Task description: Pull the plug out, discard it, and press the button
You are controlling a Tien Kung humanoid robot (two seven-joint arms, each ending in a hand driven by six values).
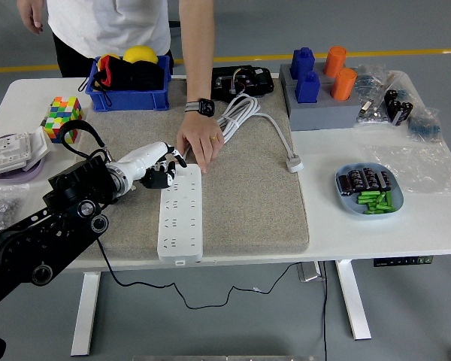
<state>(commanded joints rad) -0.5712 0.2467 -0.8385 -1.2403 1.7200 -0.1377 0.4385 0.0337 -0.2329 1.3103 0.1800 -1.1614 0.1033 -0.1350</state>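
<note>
Our left hand's fingers are curled (plug hidden); power strip [181,213] lies lengthwise away from us.

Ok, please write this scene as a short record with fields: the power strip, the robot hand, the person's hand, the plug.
power strip: white, lies lengthwise on the grey mat, no plug in it
left hand: at the strip's far left corner, fingers curled over it
right hand: not in view
person's hand: rests on the strip's far end, wears a watch
plug: hidden, cannot tell where it lies
black cable: hangs below the table's near edge
</note>
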